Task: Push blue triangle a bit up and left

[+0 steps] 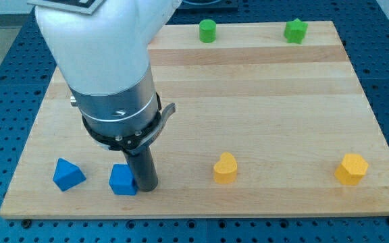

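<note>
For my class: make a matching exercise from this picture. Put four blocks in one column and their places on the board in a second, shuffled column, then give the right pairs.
Blocks
1. blue triangle
2. blue cube
3. green cylinder
4. yellow hexagon

Places
A. top edge, near the middle
B. bottom right
C. bottom left, nearest the left edge
D. bottom left, touching my tip

Pairs: 1-C, 2-D, 3-A, 4-B
</note>
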